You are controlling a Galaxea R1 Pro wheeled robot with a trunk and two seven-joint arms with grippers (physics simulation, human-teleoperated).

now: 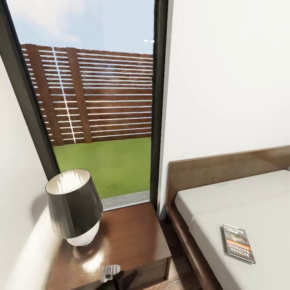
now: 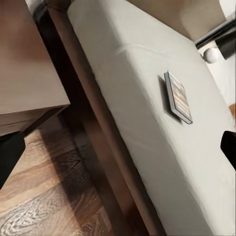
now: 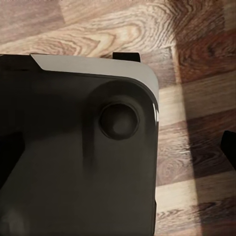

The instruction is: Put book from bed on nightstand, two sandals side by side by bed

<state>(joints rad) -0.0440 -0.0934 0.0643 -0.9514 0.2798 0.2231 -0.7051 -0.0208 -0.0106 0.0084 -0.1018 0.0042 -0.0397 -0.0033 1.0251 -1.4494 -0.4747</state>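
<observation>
Thin dark grey paperback book [image 1: 238, 243] lies lower right on pale mattress bed [image 1: 257, 201] — dark-shaded lamp [image 1: 74, 205] occupies glossy brown nightstand [image 1: 129, 237], lower left. End effector states: cannot tell.

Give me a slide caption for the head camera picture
Paperback book lies on the bed, beside a nightstand carrying a lamp, under a tall window.

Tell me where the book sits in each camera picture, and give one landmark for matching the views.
Head view: the book lies flat on the mattress, lower right, near the bed's edge facing the nightstand.
Left wrist view: the book lies on the mattress, right of centre.
Right wrist view: the book is not in this picture.
Shared landmark: the bed's dark wooden side rail, between nightstand and mattress.
</observation>
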